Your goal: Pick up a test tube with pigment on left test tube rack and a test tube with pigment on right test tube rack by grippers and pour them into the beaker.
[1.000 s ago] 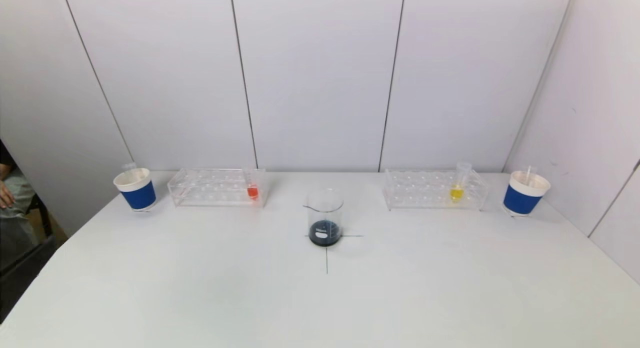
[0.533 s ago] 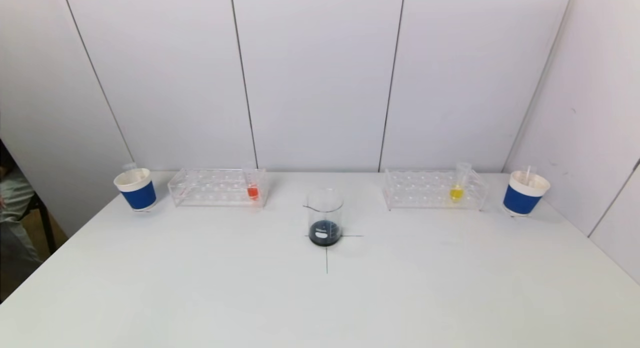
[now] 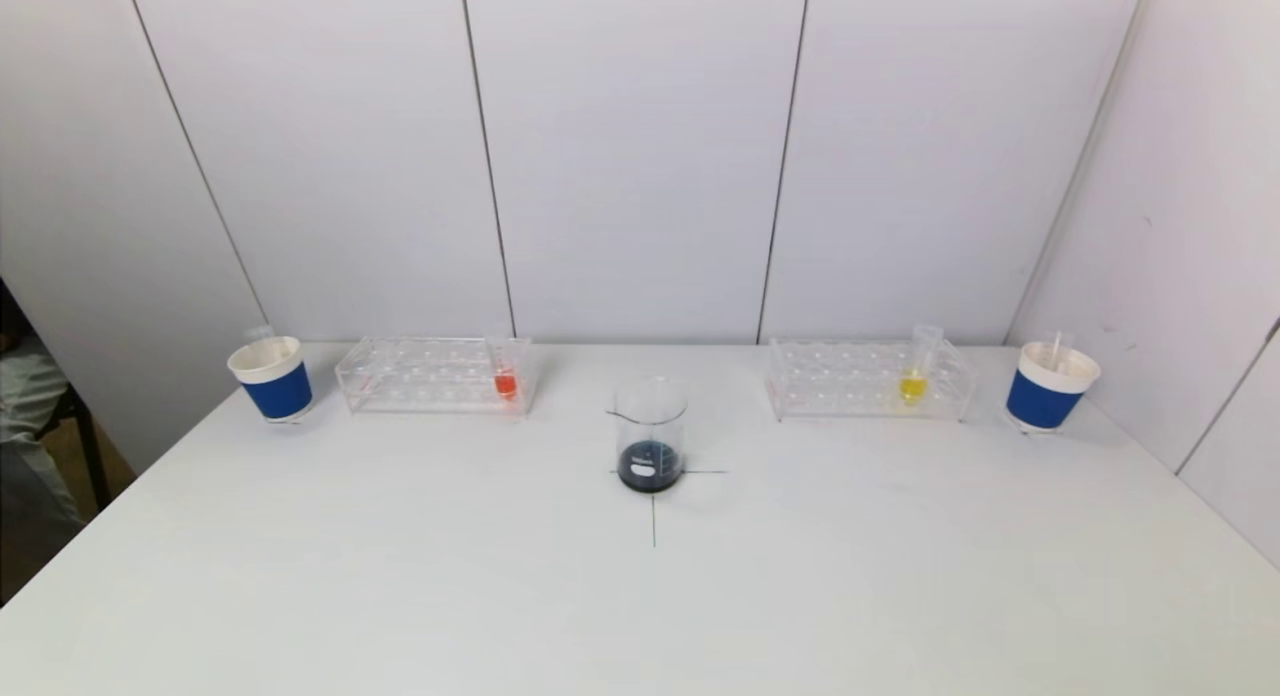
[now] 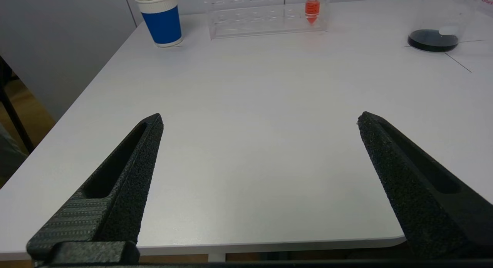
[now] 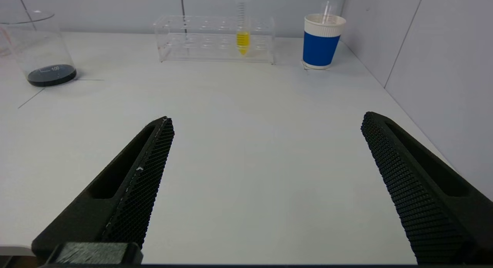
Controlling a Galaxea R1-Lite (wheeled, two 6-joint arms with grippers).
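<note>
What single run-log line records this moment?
left hand: open, empty | right hand: open, empty | orange tube: in left rack | yellow tube: in right rack | beaker: centre

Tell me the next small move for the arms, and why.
Probably reach forward: left gripper toward the orange tube, right gripper toward the yellow tube. Both are open, empty, near the table's front edge; both tubes stand racked.

1. Orange-pigment test tube [image 3: 506, 373] stands upright at the inner end of the clear left rack [image 3: 420, 376]
2. Yellow-pigment test tube [image 3: 915, 368] stands upright near the outer end of the clear right rack [image 3: 850, 381]
3. Glass beaker [image 3: 650, 434], upright between the racks and nearer the robot, holds a shallow dark liquid
</note>
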